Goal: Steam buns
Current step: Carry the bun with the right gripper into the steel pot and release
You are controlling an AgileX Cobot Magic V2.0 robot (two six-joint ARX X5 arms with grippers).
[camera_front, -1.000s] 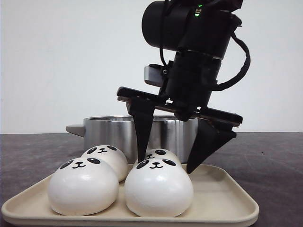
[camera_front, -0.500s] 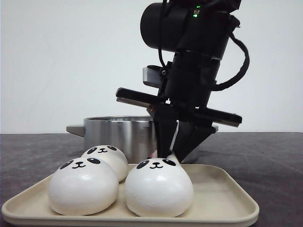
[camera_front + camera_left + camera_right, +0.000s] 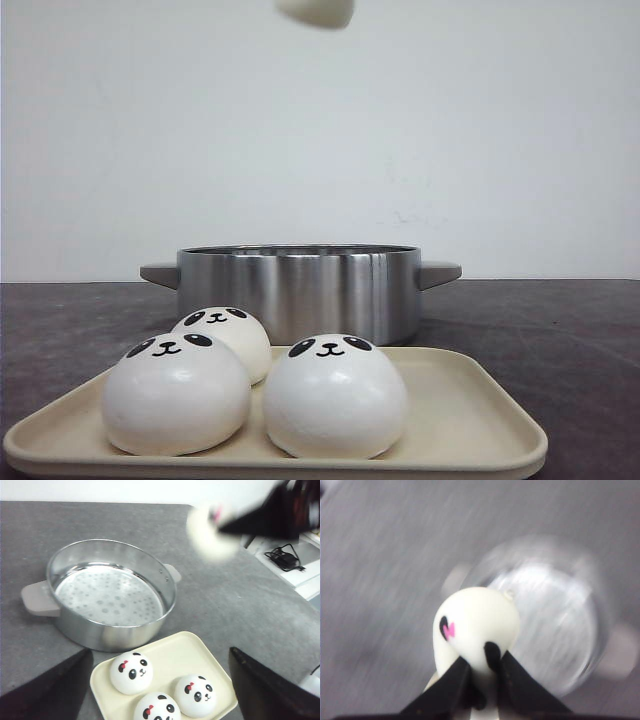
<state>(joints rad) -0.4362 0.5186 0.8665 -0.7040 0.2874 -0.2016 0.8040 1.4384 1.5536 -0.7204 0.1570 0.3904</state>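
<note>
Buns first, going left to right across the cream rectangular tray point(image 3: 480, 440) at the near edge of the dark grey table point(image 3: 560, 330): three smooth white dome-shaped panda-faced buns left on it, one at the tray's front left point(image 3: 176, 394), one behind it toward the far edge point(image 3: 224, 336), one in the middle at the front point(image 3: 334, 396); right portion of the tray bare. Just beyond the tray's far edge, round stainless-steel steamer pot point(image 3: 298, 288) with grey side handles; perforated steaming plate point(image 3: 107, 596) visible inside from the left wrist view, nothing resting on it.

Fourth white panda bun point(image 3: 475, 630) up in the air, clamped between the black fingers of the right gripper point(image 3: 485, 675), jaws pressed close into its soft upper part. Only its underside point(image 3: 316, 10) showing at the top of the front view, above the pot's middle; blurred in the left wrist view point(image 3: 210, 530). Pot seen below it in the right wrist view, heavily motion-blurred.

Left gripper point(image 3: 160, 680) hanging above the tray and pot, fingers spread wide apart, holding nothing.

Progress, as a judgement: barely begun. No bun in the pot; one lifted and apparently on its way there; three waiting on the tray. No lid in sight.
</note>
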